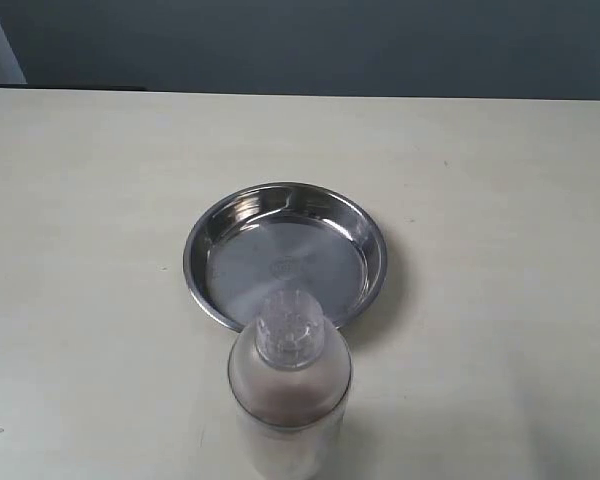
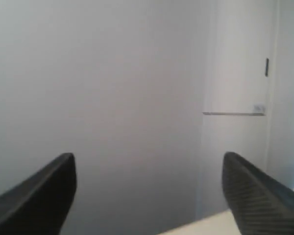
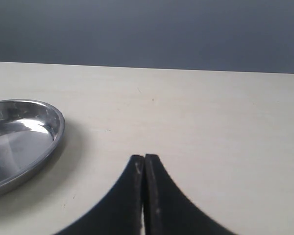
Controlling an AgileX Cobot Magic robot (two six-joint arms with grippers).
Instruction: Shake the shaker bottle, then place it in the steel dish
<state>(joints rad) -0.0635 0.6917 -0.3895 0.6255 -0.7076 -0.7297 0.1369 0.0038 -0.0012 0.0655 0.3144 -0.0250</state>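
On the table (image 1: 80, 200), at the near edge of the exterior view: one bottle (image 1: 290, 385), upright, untouched, just in front of the dish (image 1: 188, 262) and not yet inside. Cap overlapping the dish's near rim from this angle; hard to tell whether touching or merely close. Left gripper (image 2: 148, 161) spread wide, holding nothing, aimed at a bare wall (image 2: 112, 73), well away from the work. Right gripper (image 3: 144, 159) pressed closed on nothing, well above the table, with the dish (image 3: 59, 125) off to one side.

Likely trouble, judged from this layout:
- Knocking the bottle over by approaching with closed fingers or catching the tall body high up; must part first.
- Slipping on smooth clear plastic during a hard shake, given a loose or shallow hold.
- Spilling grains through the holed cap if tipped too far.
- Nudging the shiny, probably light dish while reaching past, so close to the bottle.
- Landing the base on the raised rim rather than the flat bottom, leaving a tilt and a topple.

Count: one bottle, one dish, two grippers, one table.
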